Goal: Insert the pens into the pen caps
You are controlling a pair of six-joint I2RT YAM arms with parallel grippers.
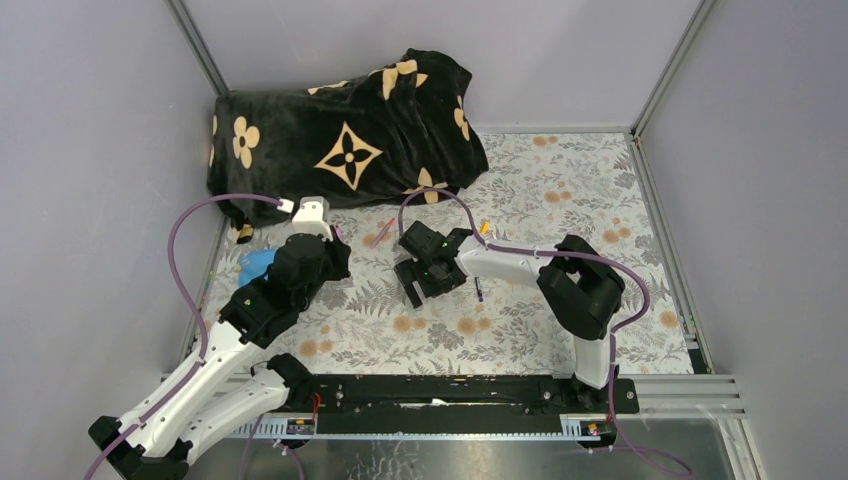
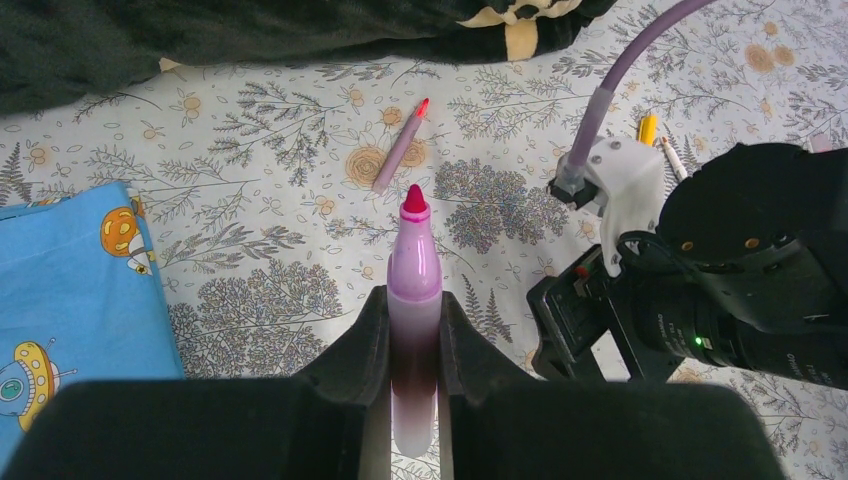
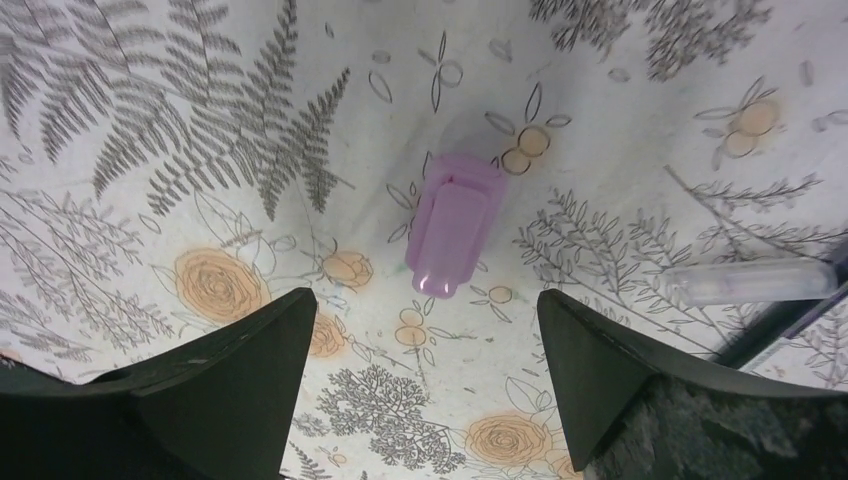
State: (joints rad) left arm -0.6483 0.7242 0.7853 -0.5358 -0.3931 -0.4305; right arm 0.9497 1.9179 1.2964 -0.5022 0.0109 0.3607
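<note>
The floral-clothed desk point(image 1: 560, 200) is enclosed by grey walls point(image 1: 90, 150). A pink pen point(image 2: 413, 270) is clamped in the left pincer point(image 2: 413, 305); the right pincer point(image 3: 425, 305) is spread wide over a lilac cap point(image 3: 453, 222).

Bare mat point(image 3: 620, 130) rings the cap point(image 3: 455, 225) between the spread fingers of the right gripper point(image 3: 422, 305). The blanket point(image 1: 340, 130) walls the far left.

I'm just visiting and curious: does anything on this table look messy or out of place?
Only the black flowered blanket, bunched up in the far left corner, looks out of place. An uncapped pink pen and a lilac cap lie loose, but nothing looks spilled or broken.
</note>
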